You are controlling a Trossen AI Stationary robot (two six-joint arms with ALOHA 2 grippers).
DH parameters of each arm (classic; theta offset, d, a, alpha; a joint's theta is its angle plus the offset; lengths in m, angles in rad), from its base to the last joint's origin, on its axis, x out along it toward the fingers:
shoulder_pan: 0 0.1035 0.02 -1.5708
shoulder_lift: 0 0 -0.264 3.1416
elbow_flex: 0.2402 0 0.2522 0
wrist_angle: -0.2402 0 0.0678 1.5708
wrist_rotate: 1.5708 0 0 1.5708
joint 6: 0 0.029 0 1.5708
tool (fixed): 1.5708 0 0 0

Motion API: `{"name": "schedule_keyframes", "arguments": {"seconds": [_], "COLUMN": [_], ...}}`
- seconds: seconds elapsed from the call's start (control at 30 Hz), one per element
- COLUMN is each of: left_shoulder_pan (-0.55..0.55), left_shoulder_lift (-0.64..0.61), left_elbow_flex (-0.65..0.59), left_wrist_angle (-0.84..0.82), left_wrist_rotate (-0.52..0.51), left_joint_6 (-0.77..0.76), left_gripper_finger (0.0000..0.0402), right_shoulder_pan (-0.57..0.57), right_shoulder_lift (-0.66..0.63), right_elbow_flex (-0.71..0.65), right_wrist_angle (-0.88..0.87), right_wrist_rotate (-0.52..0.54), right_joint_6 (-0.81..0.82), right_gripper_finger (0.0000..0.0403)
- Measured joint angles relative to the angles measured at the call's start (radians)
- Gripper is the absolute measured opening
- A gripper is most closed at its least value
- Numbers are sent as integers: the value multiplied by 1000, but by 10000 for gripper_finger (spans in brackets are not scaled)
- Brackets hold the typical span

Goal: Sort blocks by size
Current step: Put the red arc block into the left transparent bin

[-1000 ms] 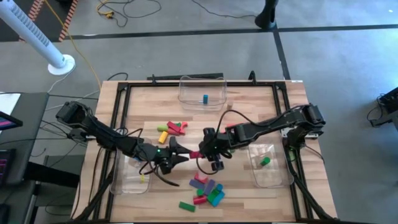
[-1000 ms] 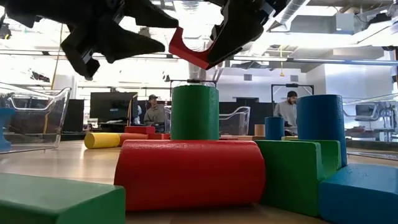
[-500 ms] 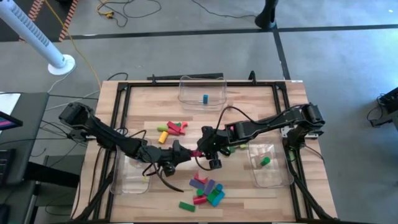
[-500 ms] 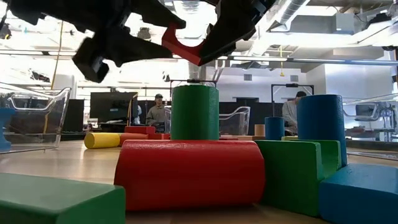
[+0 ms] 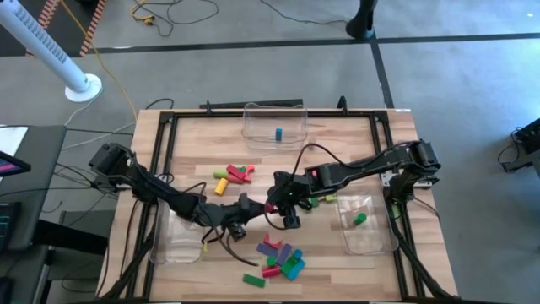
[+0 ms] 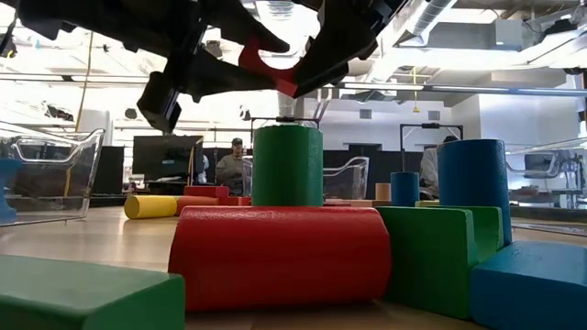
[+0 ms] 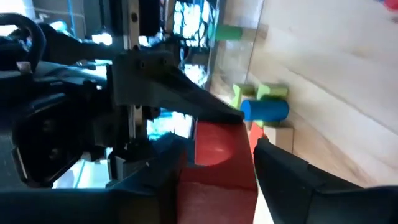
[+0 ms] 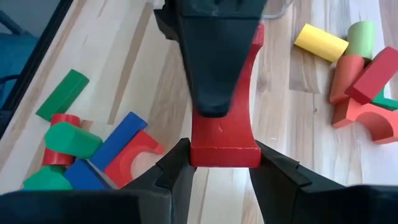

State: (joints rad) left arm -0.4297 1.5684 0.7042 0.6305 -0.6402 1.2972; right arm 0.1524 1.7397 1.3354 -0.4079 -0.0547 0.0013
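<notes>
A red arch block [image 5: 265, 209] hangs above the table's middle between my two grippers. My right gripper [image 8: 224, 163] comes from the table's right and is shut on it. My left gripper [image 7: 217, 169] comes from the left and is shut on the same block [image 6: 268, 62]. Loose blocks lie in a near pile [image 5: 278, 260] and a far pile [image 5: 234, 175] on the wooden table. My left gripper has the red block's left end [image 7: 214, 177] between its two fingers, coming almost level from the table's left. One finger [image 8: 217, 56] lies along the block's top face. The block is clear of the table. My right gripper pinches the block's right end [image 8: 224, 149] between its two fingers, by the two side faces. The fingers slant down from the table's right. The block sticks out ahead of the fingers, lifted clear above the table.
Three clear bins stand on the table: the far one [image 5: 274, 125] holds a blue block, the left one [image 5: 173, 241] is empty, the right one [image 5: 364, 226] holds a green block. People sit in the room behind [image 6: 237, 160].
My left gripper has moved toward the table's right, up to the red block, has rolled about its own line, and has shut its fingers onto the block. My right gripper has kept still with the block held in the air.
</notes>
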Motion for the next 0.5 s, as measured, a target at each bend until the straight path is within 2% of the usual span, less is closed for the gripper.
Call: {"name": "schedule_keyframes", "arguments": {"seconds": [0.23,0.5], "left_shoulder_pan": [-4,-4], "left_shoulder_lift": [-1,0], "left_elbow_flex": [16,16], "left_wrist_angle": [-91,-97], "left_wrist_rotate": [-20,-23], "left_joint_6": [-16,-30], "left_gripper_finger": [158,158], "right_shoulder_pan": [0,0], "right_shoulder_lift": [0,0], "right_elbow_flex": [0,0], "right_wrist_angle": [-19,-39], "right_wrist_rotate": [0,-1], "right_joint_6": [2,6], "right_gripper_finger": [166,166]}}
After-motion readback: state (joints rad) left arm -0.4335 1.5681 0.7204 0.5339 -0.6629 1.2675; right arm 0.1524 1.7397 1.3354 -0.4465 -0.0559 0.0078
